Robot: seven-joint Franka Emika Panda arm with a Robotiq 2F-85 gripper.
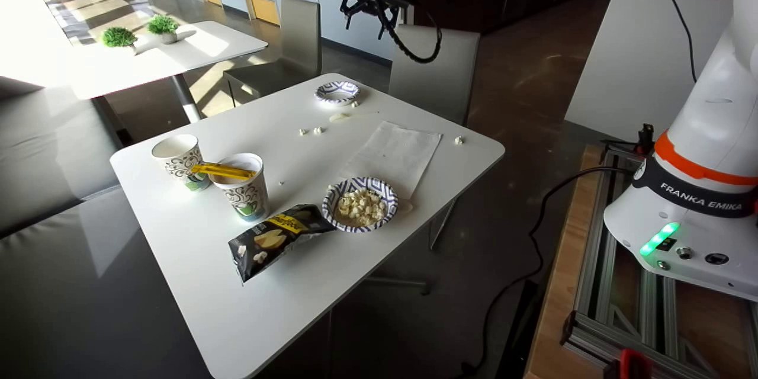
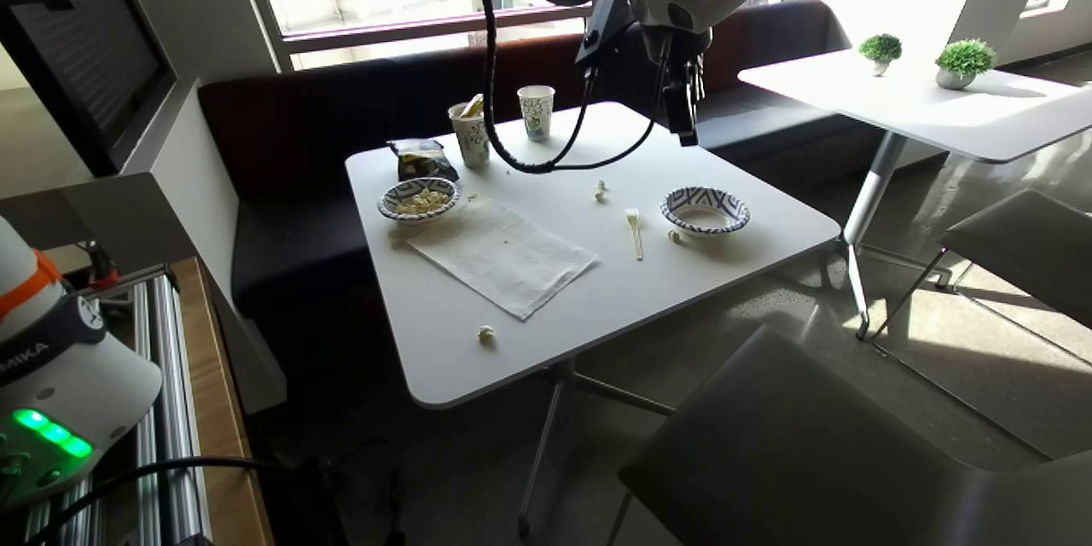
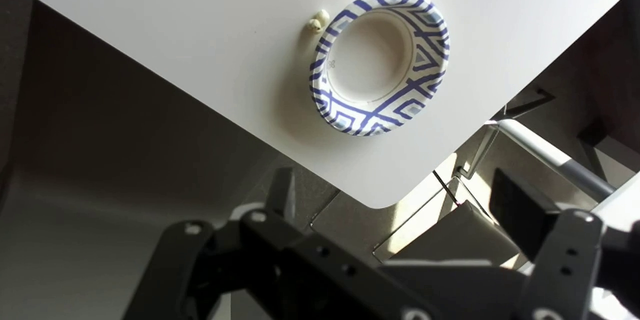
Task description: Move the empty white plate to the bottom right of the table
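The empty white plate is a bowl-like dish with a blue patterned rim and bare centre. It rests on the white table (image 2: 546, 299) near a corner, in both exterior views (image 1: 337, 93) (image 2: 706, 213). The wrist view shows this plate (image 3: 370, 60) above the jaws, near the table corner (image 3: 372, 180). My gripper (image 3: 393, 182) is open with nothing between its fingers. In an exterior view the gripper (image 1: 364, 31) hangs well above the table's far edge, apart from the plate. It also shows edge-on in an exterior view (image 2: 687, 111).
A patterned bowl of popcorn (image 1: 361, 208), a black snack bag (image 1: 278, 237) and two paper cups (image 1: 246, 189) (image 1: 180, 163) stand on the table. A napkin (image 2: 503, 256), a fork (image 2: 635, 235) and loose popcorn (image 2: 485, 333) lie there too. Chairs (image 1: 435, 71) stand beside the table.
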